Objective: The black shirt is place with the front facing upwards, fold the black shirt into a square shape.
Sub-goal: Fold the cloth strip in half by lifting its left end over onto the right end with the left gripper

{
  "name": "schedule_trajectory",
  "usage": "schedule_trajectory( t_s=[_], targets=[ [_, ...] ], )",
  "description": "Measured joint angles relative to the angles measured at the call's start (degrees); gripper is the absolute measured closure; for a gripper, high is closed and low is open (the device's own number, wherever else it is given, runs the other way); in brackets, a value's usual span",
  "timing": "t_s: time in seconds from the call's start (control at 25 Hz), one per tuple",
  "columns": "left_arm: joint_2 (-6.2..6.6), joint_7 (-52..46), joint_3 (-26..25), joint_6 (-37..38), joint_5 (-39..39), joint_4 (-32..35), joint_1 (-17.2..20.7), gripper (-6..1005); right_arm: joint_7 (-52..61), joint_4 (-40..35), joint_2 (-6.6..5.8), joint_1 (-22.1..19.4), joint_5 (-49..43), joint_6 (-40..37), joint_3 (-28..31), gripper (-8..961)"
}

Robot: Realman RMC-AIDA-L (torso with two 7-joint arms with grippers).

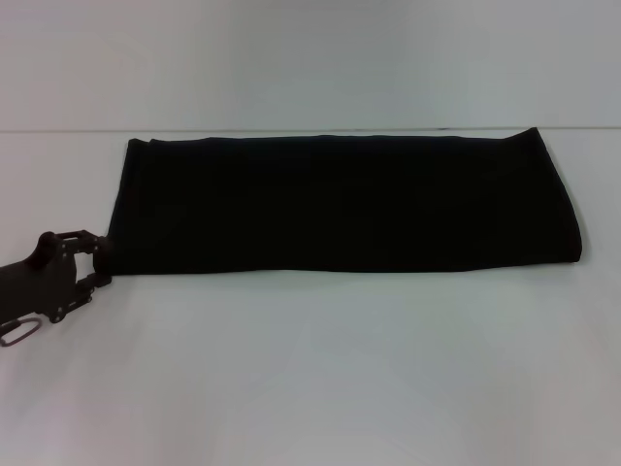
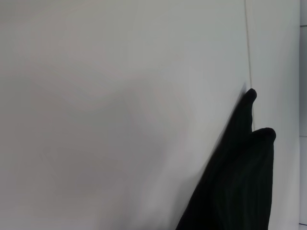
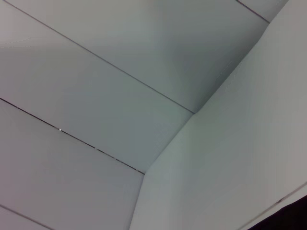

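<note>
1. The black shirt (image 1: 340,199) lies flat on the white surface (image 1: 320,369) as a long folded band, plain black side up, no lettering showing. Its long axis runs left to right across the scene, set toward the far half of the surface.
2. The left gripper (image 1: 96,260) sits at the shirt's near-left corner, low on the surface. Its fingers (image 1: 89,238) stand apart, one just beside the shirt's left edge and the other nearer, with the corner lying immediately to their right.
3. In the left wrist view the shirt's folded layers (image 2: 240,177) reach away across the surface.
4. The right gripper is not in the head view; its wrist view shows only walls, so whether it is open or closed cannot be told.
5. Judged from this, the left arm is nearer, and the band still needs folding along its length, left end carried toward the right.
</note>
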Motion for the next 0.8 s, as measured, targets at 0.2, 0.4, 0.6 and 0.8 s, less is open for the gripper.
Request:
schedule_trajectory(
  t_s=[0.2,0.4,0.6,0.8],
  targets=[
    [0.23,-0.16,0.17,-1.33,0.69,-1.39,-1.27,514,0.00,0.08,0.00,0.06,0.00,0.30,-0.10,257],
    [0.39,0.21,0.20,-1.64,1.41,-1.97,-1.80,509,0.07,0.07,-0.06,0.06,0.00,0.61,-0.16,257],
    [0.32,2.47,-0.13,0.11,0.88,-1.54,-1.88,505,0.06,0.07,-0.09,0.03,0.00,0.63,0.08,256],
    [0.27,2.11,-0.26,-0.11,0.84,-1.84,-1.91,440,0.02,0.07,-0.06,0.00,0.00,0.68,0.08,256]
  ],
)
